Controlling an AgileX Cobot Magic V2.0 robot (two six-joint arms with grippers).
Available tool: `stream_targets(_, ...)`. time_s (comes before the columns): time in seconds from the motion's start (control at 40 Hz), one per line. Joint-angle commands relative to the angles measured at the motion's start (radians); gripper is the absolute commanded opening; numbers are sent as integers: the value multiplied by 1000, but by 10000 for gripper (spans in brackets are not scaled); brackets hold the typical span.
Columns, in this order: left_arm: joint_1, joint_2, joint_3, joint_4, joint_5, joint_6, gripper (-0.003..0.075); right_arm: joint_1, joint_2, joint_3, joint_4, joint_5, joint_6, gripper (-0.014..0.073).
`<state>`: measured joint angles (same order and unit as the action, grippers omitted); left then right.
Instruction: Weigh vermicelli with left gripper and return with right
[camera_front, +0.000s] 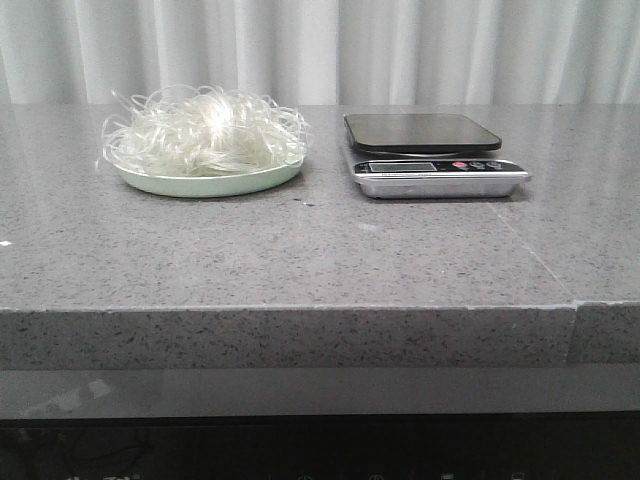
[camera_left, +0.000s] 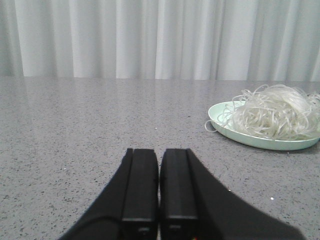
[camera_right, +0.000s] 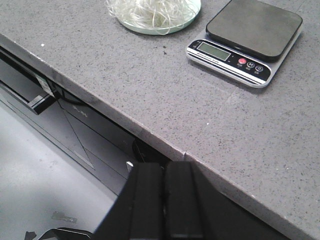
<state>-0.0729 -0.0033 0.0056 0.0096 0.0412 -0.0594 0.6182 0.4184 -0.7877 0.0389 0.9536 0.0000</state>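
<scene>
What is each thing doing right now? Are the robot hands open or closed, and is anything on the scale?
Vermicelli: heaped in a loose pile on the plate, untouched.
Plate: flat on the table, full of noodles.
Scale: platform bare, nothing on it; screen too small to read.
Left gripper: shut, empty, away from the plate.
Right gripper: shut, empty, out past the table edge.

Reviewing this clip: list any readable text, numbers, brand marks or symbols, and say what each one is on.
No text can be read in any view.
Scale display: blank, no digits showing.
Scale buttons, one red and two dark: their symbols are too small to read.
Strip along the scale's front edge, front view: any print is too blurred to read.
Plate, vermicelli, countertop: unmarked.
</scene>
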Motion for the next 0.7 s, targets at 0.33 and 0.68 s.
stream_targets(0.33, 0, -24, 35, -10, -81, -8, 155, -172, -106, 136, -11, -250, -10, 166)
stream_targets(0.68, 0, -24, 35, -10, -81, -8, 155, -514, -365, 567, 14, -742, -9, 166)
